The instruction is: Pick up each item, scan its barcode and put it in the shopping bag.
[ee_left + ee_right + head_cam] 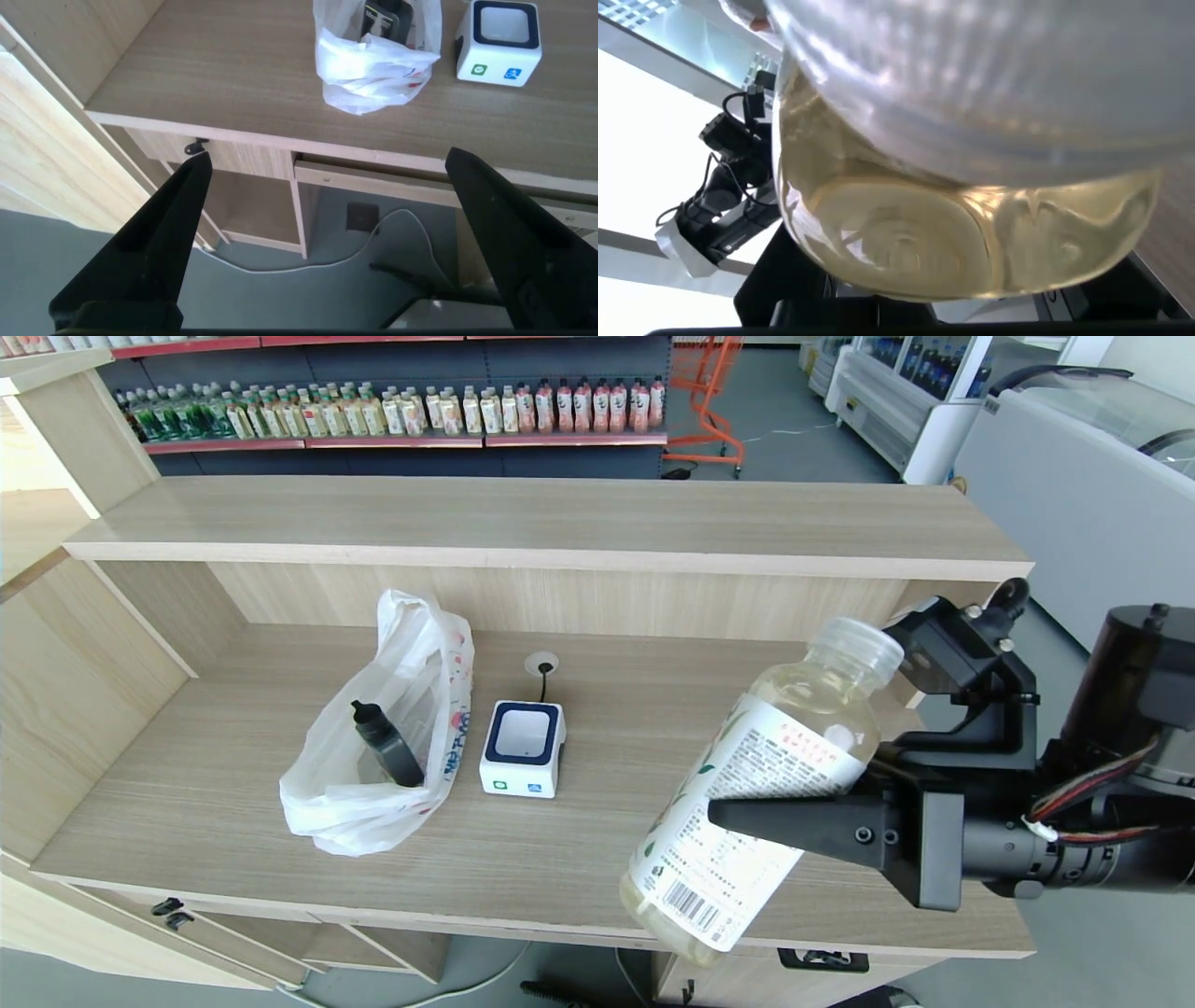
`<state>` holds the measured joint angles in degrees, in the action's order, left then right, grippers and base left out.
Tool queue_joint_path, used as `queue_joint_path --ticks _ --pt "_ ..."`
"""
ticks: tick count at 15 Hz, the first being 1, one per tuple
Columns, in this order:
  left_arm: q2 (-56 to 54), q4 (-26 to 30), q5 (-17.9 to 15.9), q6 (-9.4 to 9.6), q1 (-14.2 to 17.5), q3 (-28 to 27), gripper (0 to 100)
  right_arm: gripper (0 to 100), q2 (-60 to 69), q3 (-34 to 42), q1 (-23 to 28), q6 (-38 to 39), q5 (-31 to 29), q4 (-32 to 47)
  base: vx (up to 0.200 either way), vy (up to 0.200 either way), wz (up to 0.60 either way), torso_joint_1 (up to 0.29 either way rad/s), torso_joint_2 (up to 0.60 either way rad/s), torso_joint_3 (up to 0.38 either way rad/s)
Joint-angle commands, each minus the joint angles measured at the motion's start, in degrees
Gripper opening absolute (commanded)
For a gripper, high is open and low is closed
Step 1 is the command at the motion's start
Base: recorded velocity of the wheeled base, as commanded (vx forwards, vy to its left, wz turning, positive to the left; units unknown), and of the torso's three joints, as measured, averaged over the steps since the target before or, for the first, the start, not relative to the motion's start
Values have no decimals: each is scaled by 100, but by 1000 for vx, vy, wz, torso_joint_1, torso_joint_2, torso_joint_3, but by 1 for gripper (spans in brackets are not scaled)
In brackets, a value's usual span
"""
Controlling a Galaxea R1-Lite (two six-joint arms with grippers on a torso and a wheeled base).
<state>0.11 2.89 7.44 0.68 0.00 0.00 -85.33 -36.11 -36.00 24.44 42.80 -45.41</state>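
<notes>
Holding tilted bottle [803, 728] clamped in right gripper [784, 784], barcode [693, 901] low, likely for presenting to scanner [523, 747] | shopping bag [373, 803] just beside scanner | left gripper [327, 243] spread wide, empty.

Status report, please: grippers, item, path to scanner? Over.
Left gripper: jaws open, empty. Right gripper: jaws shut on bottle, tilted, near counter's right end. Scanner to its left, nothing between.

The head camera looks down on the counter [653, 709] from the front. The left wrist camera looks down from off its front edge. These 2 share the bag [336, 812] and scanner [523, 747]. The right wrist camera sits right by the bottle [971, 187], maybe facing up.
</notes>
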Motion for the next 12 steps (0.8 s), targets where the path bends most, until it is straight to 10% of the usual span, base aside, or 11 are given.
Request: queue_joint_path --ticks 1,12 --pt "-2 1 3 2 0 0 100 0 -27 -1 -12 -1 0 -3 0 0 0 0 0 0" --pt "-2 1 3 2 0 0 100 0 17 -28 -4 -1 -9 -3 0 0 0 0 0 0"
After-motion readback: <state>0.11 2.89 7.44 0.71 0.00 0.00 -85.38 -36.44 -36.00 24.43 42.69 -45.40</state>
